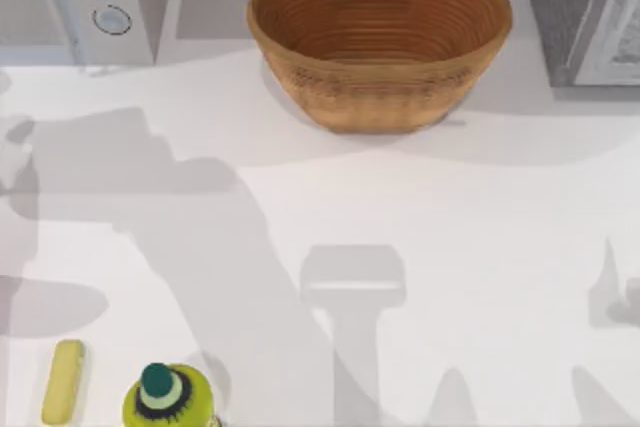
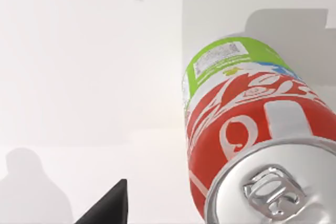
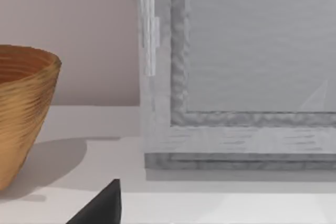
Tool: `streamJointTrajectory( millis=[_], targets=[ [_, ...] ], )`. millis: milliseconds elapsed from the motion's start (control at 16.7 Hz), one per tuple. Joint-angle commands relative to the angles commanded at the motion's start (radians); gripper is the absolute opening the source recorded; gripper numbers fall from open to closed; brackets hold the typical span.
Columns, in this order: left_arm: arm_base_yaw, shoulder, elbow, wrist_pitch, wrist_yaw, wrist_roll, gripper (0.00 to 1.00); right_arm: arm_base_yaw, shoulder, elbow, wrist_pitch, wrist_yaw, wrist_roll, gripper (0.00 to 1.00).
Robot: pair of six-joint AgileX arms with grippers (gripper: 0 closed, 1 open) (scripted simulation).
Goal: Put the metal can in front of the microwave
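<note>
Metal can (image 2: 247,129): we see it close under our left wrist camera, apparently on its side on the white table (image 1: 450,247).
Left end effector: one dark fingertip (image 2: 107,205) shows beside the can; we cannot tell its state.
Microwave (image 1: 80,2): top view's far left, its front still bare.
Right arm: parked facing the speckled appliance (image 3: 236,77).
Risk: a misjudged closing could roll the can.
</note>
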Motion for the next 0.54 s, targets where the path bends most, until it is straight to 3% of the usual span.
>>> streamJointTrajectory(
  millis=[540],
  targets=[
    [-0.002,0.013,0.179,-0.166,0.000,-0.001,1.00,0.000,0.000,0.000,0.000,0.000,0.000,1.00]
  ],
)
